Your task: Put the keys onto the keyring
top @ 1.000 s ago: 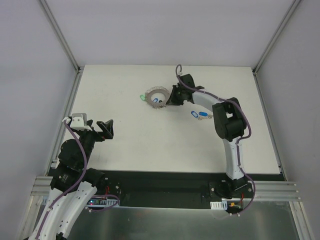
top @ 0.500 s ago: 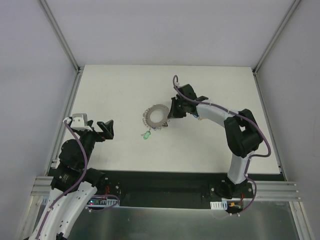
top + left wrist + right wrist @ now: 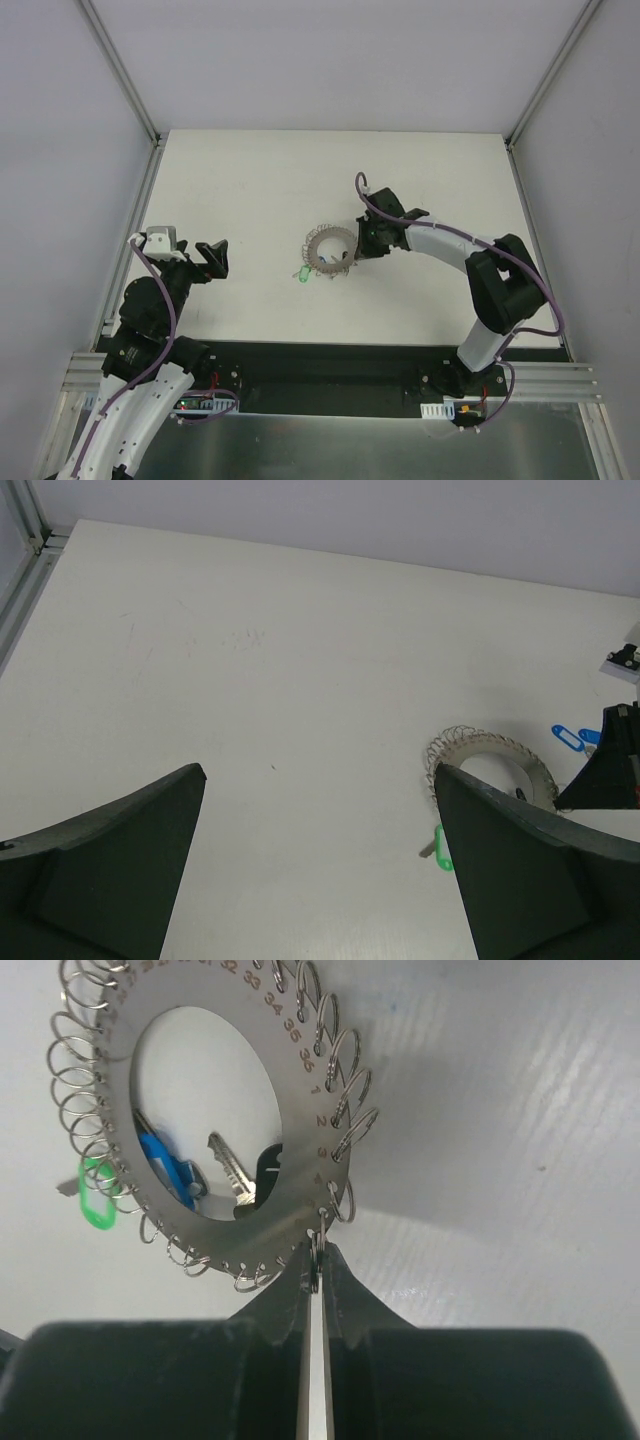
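We're clamping the right pincer [image 3: 316,1265] almost shut on a rim loop of the keyring [image 3: 305,1130], probably to steady it mid-desk [image 3: 250,180] for threading. The blue-tagged key [image 3: 165,1165] and dark-headed key [image 3: 262,1165] are showing through its hole, and the green tag [image 3: 97,1205] is sitting at its outer edge. The left pincer [image 3: 318,780] is hanging wide and empty, well apart. We're reading engraved numbers 32–36 and 1–4 on the ring, no brand.

1. Left arm folded at the lower left of the top view; left gripper [image 3: 212,258] raised, fingers spread wide.
2. Right arm reaches from lower right toward centre; right gripper [image 3: 315,1265] pinches the keyring [image 3: 250,1238] rim.
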You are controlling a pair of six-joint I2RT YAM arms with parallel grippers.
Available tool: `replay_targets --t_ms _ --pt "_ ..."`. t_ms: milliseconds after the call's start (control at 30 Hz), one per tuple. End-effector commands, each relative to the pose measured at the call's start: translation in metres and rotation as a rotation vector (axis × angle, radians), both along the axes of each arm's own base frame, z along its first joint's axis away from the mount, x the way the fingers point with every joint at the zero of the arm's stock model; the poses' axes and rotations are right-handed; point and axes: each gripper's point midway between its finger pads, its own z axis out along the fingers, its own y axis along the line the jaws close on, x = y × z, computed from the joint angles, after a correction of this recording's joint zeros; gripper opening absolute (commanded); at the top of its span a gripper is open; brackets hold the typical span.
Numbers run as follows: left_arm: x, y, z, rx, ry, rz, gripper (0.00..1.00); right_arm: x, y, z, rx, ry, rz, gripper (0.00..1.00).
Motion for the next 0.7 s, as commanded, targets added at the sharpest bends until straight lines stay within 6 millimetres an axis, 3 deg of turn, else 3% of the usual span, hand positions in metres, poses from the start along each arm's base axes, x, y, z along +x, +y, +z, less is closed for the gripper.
replay_targets --t_ms 0,167,367,500,533,667 --pt "0.003 -0.008 0.008 -0.002 -0.024 -0.036 0.99 -0.003 -0.018 0.012 -0.061 -0.068 -0.012 0.02" --pt "0.004 -0.010 0.007 -0.001 -0.017 -0.046 0.99 0.020 -0.036 0.021 -0.191 -0.165 -0.010 0.01" --pt "0.004 -0.009 0.005 0.003 -0.011 -0.039 0.99 0.036 -0.012 0.033 -0.149 -0.188 0.068 0.01" --pt "0.005 -0.010 0.004 0.004 -0.009 -0.042 0.99 0.019 0.005 0.048 -0.068 -0.174 0.088 0.01" --pt "0.004 -0.010 0.006 0.001 -0.012 -0.046 0.99 0.012 0.008 0.059 -0.041 -0.184 0.090 0.01" --pt "0.003 -0.010 0.007 -0.003 -0.018 -0.048 0.99 -0.034 0.026 0.084 0.020 -0.172 0.119 0.01"
